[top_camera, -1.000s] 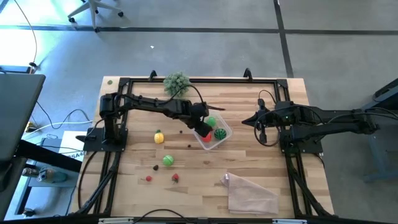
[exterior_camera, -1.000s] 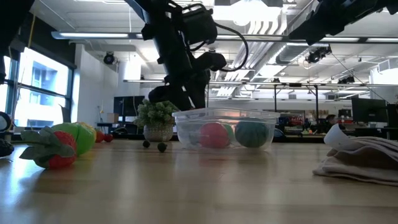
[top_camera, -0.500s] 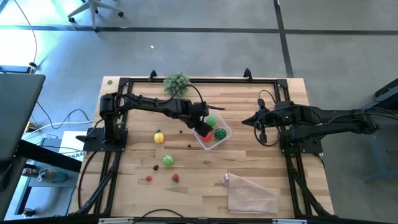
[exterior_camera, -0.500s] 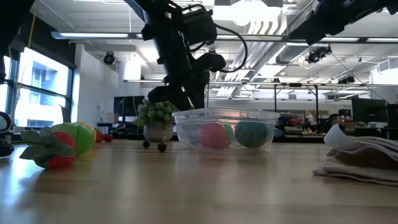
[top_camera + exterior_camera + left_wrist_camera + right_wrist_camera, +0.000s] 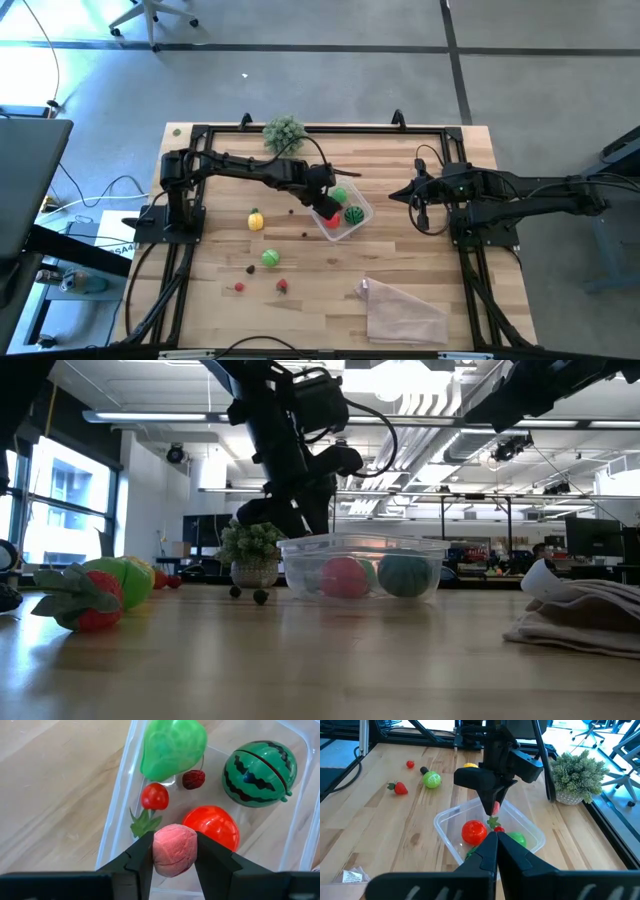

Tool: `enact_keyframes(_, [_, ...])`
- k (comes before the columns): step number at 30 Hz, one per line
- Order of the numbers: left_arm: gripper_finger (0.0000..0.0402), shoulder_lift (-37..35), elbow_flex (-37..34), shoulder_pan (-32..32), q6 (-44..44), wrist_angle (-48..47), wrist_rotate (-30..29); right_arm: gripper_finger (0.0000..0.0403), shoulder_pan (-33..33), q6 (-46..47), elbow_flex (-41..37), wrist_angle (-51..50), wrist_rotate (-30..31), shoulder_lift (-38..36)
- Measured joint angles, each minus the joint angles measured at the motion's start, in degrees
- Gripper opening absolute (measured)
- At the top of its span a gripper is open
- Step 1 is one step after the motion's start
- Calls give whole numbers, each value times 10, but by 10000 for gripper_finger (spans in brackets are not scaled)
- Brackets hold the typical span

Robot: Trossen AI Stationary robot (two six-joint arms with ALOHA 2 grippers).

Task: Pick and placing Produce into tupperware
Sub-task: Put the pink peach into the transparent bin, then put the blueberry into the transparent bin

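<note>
Change: nothing has visibly moved since the earlier frames; the left arm stays reached over the tub with its load, the right arm stays parked.
Left gripper (image 5: 173, 851): fingers closed on a small pink fruit (image 5: 173, 849), hanging over the tub's near-left wall and pointing down into it.
Left arm pose: stretched from its base at the table's left, across the middle, wrist bent down above the tub.
Right gripper (image 5: 495, 845): fingers closed together, holding nothing, off to the right of the tub and aimed toward it.
Tub (image 5: 362, 213): clear, on the table's middle-right, open top.
Tub contents: melon ball (image 5: 259, 767), green fruit (image 5: 172, 744), red tomato (image 5: 216, 826), small red fruit with leaves (image 5: 154, 796), dark berry (image 5: 193, 779).
Room in tub: bare floor around the melon ball and the tomato; the rest is crowded.
Loose produce: yellow fruit (image 5: 256, 219), green ball (image 5: 270, 258), strawberry (image 5: 282, 286), small red piece (image 5: 239, 287), all well left of and in front of the tub.
Bag (image 5: 404, 311): crinkled, light tan, near the front right edge.
Plant (image 5: 284, 132): at the far edge, behind the left arm.
Writing: a small white label (image 5: 353, 876) near the bag, text too small to read.
</note>
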Motion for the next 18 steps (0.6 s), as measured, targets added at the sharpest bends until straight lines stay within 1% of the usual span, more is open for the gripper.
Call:
enact_keyframes(7, [173, 0, 0, 0, 0, -10, -13, 0, 0, 0, 0, 0, 0, 0])
enact_keyframes(10, [188, 0, 0, 0, 1, -14, -15, 0, 0, 0, 0, 0, 0, 0])
enact_keyframes(15, [191, 0, 0, 0, 1, -14, -14, 0, 0, 0, 0, 0, 0, 0])
enact_keyframes(18, [182, 0, 0, 0, 2, -14, 13, 0, 0, 0, 0, 0, 0, 0])
